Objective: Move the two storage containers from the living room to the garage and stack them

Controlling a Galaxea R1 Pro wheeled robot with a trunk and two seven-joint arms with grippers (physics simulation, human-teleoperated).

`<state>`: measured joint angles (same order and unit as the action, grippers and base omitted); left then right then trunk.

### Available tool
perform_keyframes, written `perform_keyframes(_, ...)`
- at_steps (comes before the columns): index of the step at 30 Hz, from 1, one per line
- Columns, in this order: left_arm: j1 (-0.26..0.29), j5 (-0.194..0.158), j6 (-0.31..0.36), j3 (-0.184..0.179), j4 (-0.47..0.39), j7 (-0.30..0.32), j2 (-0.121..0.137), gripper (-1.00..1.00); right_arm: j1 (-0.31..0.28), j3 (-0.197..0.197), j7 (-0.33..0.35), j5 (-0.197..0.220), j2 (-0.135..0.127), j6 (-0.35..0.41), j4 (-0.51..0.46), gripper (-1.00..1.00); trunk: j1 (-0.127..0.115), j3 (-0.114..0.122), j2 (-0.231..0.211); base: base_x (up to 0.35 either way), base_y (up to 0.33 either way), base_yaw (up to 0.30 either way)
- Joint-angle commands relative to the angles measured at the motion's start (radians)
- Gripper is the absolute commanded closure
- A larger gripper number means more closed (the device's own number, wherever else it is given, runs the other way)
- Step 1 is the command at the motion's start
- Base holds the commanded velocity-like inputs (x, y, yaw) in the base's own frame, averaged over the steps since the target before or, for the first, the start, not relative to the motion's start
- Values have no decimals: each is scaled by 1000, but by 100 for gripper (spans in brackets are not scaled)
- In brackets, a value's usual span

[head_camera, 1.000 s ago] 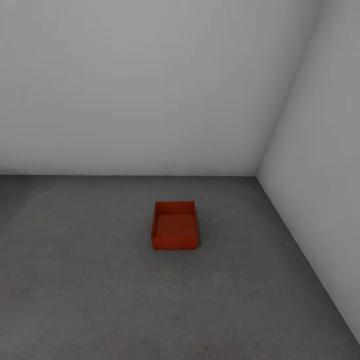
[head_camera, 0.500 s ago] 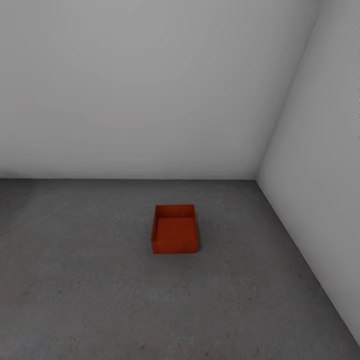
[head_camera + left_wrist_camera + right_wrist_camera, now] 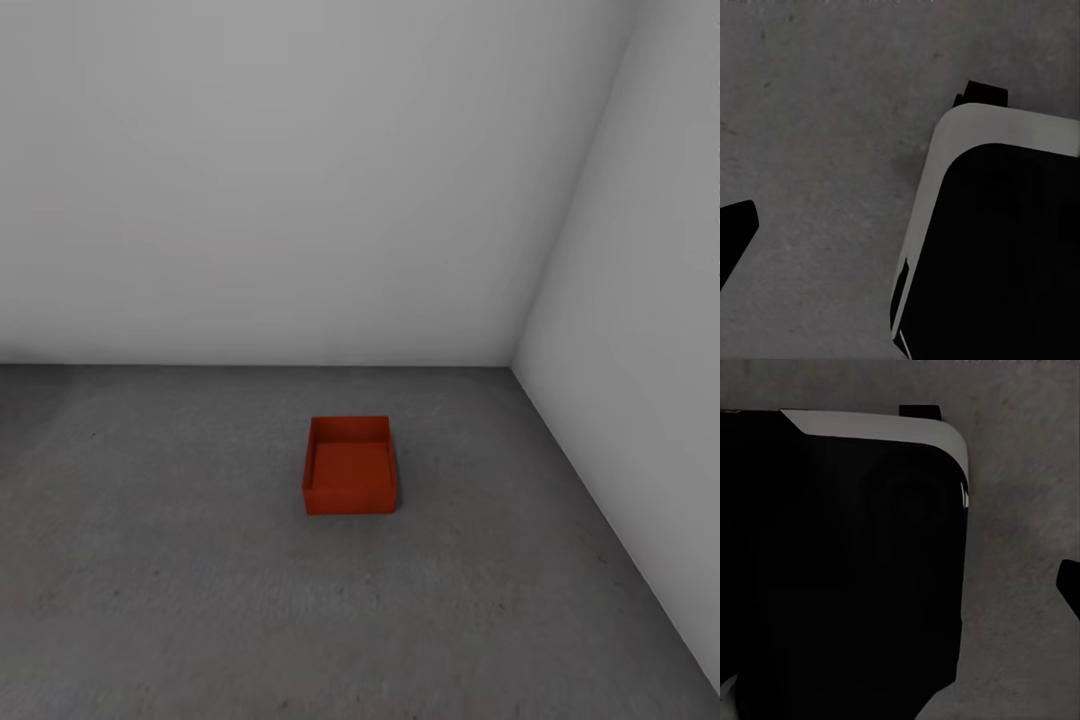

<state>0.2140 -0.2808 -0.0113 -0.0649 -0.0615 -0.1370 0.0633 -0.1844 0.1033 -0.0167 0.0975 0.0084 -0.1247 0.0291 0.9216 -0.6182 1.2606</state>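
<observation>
Head view: a bare corner of the garage. The floor (image 3: 180, 600) is dark grey, faintly speckled concrete. A plain white-grey back wall (image 3: 280, 170) meets it along a straight horizontal line, and a side wall (image 3: 640, 380) of the same tone closes the room at the right, the two walls joining in a vertical corner. One storage container (image 3: 349, 466), red-orange, rectangular and lidless, stands upright on the floor near the middle of the view, well apart from both walls, its open top up and its flat inner bottom visible with nothing on it. Its near wall faces the camera squarely.

Left wrist view: the same speckled concrete floor (image 3: 825, 135) seen from above, with a rounded black-and-light-grey part of the robot's body (image 3: 997, 247) over it. A dark pointed shape (image 3: 733, 232) enters at one edge, likely a fingertip.

Right wrist view: a similar dark body part (image 3: 840, 570) with a pale rim, concrete floor (image 3: 1020, 510) beside it.

How far open the fingers of either gripper stand cannot be told from these views, nor whether they hold anything.
</observation>
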Motion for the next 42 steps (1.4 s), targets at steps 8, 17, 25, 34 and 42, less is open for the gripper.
perform_keyframes(8, 0, -6, -1, -10, -3, -3, 1, -100, -1, 9, 0, -15, -5, -4, 3, -100, 0, 12, 0, 0, 0, 0)
perform_keyframes(17, 0, -8, -1, -6, -12, -3, 0, -100, -1, 9, 20, -56, -14, -8, 3, -100, 0, 27, 0, 0, 0, 0)
perform_keyframes(25, 0, -10, -1, -6, -6, -3, 1, -100, -1, 10, 18, -60, -11, -7, 2, -100, 0, 40, 0, 0, 0, 0)
perform_keyframes(34, 0, -9, -1, -7, -6, -3, 1, -100, -1, 10, 20, -61, -12, -5, 2, -100, 0, 55, 0, 0, 0, 0)
perform_keyframes(42, 0, -9, -1, -7, -6, -3, 1, -100, -1, 10, 24, -61, -14, 1, 2, -100, 0, 68, 0, 0, 0, 0)
